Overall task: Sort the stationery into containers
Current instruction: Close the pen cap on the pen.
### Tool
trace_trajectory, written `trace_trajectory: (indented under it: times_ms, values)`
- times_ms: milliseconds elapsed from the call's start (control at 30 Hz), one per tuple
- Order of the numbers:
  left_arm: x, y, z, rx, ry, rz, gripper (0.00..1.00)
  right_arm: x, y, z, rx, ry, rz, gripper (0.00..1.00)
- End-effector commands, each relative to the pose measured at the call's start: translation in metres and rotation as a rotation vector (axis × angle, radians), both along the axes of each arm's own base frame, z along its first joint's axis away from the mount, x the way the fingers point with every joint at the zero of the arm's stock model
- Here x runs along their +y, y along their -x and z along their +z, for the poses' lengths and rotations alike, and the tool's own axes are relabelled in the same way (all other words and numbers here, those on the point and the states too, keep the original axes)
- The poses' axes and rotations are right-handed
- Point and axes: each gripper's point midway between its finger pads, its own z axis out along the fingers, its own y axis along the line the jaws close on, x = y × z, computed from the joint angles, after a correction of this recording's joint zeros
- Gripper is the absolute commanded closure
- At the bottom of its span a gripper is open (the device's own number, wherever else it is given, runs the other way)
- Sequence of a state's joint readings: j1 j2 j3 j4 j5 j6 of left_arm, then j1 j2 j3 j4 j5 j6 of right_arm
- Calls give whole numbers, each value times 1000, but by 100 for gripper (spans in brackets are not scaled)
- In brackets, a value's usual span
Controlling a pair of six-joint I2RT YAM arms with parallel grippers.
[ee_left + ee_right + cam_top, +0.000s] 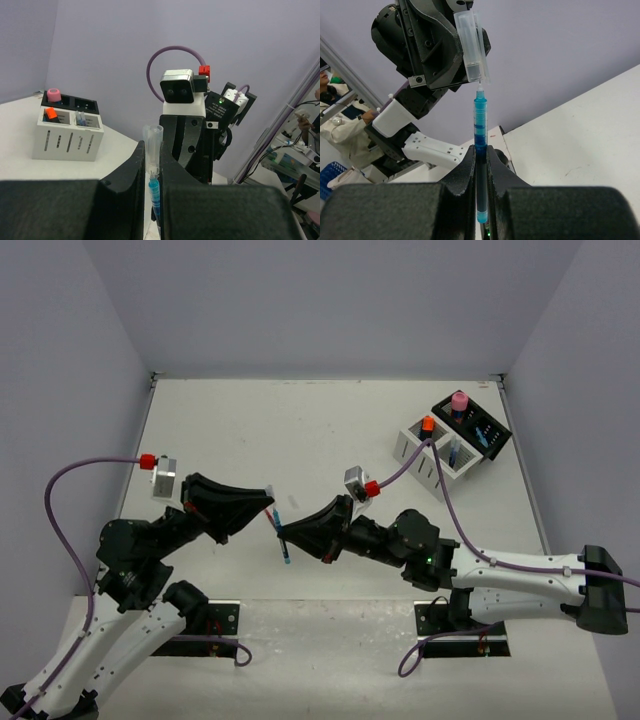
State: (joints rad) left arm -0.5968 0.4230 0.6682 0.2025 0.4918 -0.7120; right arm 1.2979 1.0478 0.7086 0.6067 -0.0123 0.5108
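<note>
The right gripper (pixel 480 157) squeezes the blue pen (pixel 480 120). The left gripper (pixel 152 155) pinches its clear cap (pixel 471 45). Next, I think, the cap slides on straight.

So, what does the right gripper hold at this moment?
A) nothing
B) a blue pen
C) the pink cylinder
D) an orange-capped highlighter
B: in the right wrist view the right gripper is shut on the body of a blue pen, whose tip points up at a clear cap.
</note>
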Motion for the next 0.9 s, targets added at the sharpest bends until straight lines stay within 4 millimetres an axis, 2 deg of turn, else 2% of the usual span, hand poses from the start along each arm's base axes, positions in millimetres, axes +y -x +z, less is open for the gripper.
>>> trace_trajectory:
  times_ms: [0,267,500,633,867]
  values:
    - [0,5,12,-34,24,-24,100,-6,-2,36,-41,-75,-33,100]
    - [-2,1,6,-15,18,-19,100,-10,-3,51,-65,-100,-44,100]
    - [-5,-1,9,-4,26,-29,100,-10,-9,65,-96,-123,-78,100]
    - [-6,0,9,9,30,-41,100,-11,-13,80,-131,-150,-109,100]
    - [-7,-12,3,63,-7,2,100,-12,-21,95,-242,-143,-168,100]
